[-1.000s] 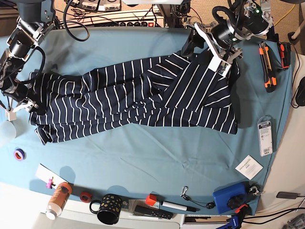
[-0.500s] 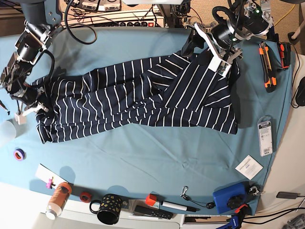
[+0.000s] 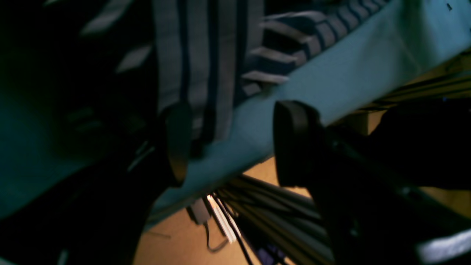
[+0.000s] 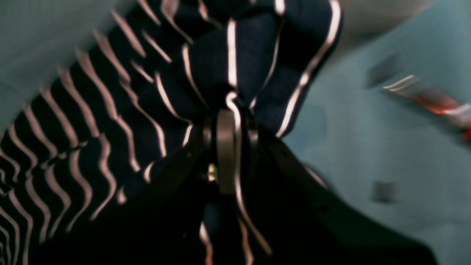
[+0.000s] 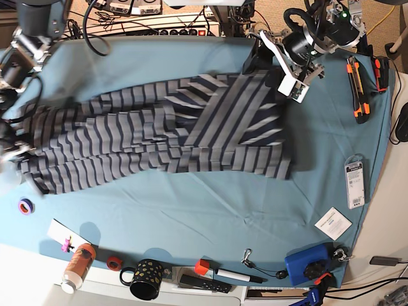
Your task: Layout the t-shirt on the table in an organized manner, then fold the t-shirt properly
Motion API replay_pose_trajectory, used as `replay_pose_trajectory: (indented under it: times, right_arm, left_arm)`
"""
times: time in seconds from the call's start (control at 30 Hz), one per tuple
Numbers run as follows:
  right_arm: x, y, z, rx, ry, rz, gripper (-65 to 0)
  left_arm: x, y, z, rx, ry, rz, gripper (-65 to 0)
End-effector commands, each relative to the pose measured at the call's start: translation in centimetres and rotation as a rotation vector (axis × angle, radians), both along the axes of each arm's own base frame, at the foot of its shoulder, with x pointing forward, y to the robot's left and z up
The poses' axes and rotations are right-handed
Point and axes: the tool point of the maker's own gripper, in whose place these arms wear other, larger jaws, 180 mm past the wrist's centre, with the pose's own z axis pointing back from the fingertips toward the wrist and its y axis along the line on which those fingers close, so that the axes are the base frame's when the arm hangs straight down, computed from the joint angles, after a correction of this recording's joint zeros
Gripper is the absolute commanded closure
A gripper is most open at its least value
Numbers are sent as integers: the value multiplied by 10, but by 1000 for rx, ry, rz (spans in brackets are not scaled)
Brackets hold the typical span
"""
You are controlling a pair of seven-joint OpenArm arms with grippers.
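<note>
Now stretched long across the middle of the table (image 5: pixel 191 210) in the base view: the t-shirt (image 5: pixel 159 137), blurry, running from the left edge of the frame to the upper right. Pinched tight at the left edge of that frame by the right claw (image 5: pixel 14 153), itself too blurry there to make out. Seen up close in the right wrist view: right claw (image 4: pixel 230 147) in the middle of the frame, clamped on a bunched fold of striped cloth (image 4: pixel 206 66), with more wavy stripes spreading to the lower left and bare teal cloth (image 4: pixel 386 147) on the right. Up at the top right of the base view: left claw (image 5: pixel 280 60), hanging over the far end of the shirt, just above the stripes. Spread wide apart in the left wrist view, gripping nothing: left claw (image 3: pixel 228 143), with one dark pad (image 3: pixel 178 141) in front of the striped cloth (image 3: pixel 206 66) and the other pad (image 3: pixel 294 143) in front of the table (image 3: pixel 331 84) edge. Shirt up and left of the gap there, not between the pads. Along the bottom edge of the base view: a spotted black mug (image 5: pixel 145 279), a bottle (image 5: pixel 78 266), a blue box (image 5: pixel 310 264).
</note>
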Motion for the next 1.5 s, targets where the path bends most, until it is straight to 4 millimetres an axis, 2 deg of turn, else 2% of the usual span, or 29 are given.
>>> replay_pose_trajectory:
  times: [0.0,0.13,0.3,0.43,0.5,0.57,0.8,0.93,1.0,1.1,1.23,1.47]
  right_arm:
    - [7,-13,27,-35,-62,-6,0]
    - [5,-19,36,-31,-71,-10,0]
    - [7,-5,44,-52,-45,33,0]
    - [17,20,76,-155,-93,101,0]
    - [20,40,92,-209,-131,146,0]
    - [18,63,99,-250,-157,191,0]
    - [-1,153,77,-366,-119,411,0]
    - [-15,204,87,-430,-164,527,0]
    - [-27,221,86,-473,-158,575,0]
    - [-41,236,71,-487,-113,634,0]
    - [-49,251,50,-509,-57,701,0]
    - [-46,306,43,-442,-148,815,0]
  left_arm:
    - [3,-3,10,-28,-39,1,-352]
    - [4,-3,11,-31,-43,4,-352]
    - [2,-1,7,-8,-31,2,-352]
    - [3,6,5,13,-28,17,-352]
    - [5,13,4,29,-23,37,-351]
    - [9,28,2,43,-8,106,-351]
    - [16,91,5,126,-22,282,-351]
    - [17,118,10,149,-36,358,-351]
    - [16,132,12,173,-42,395,-351]
    - [15,150,15,203,-50,444,-351]
    - [15,157,18,215,-62,450,-351]
    - [16,153,21,192,-73,440,-351]
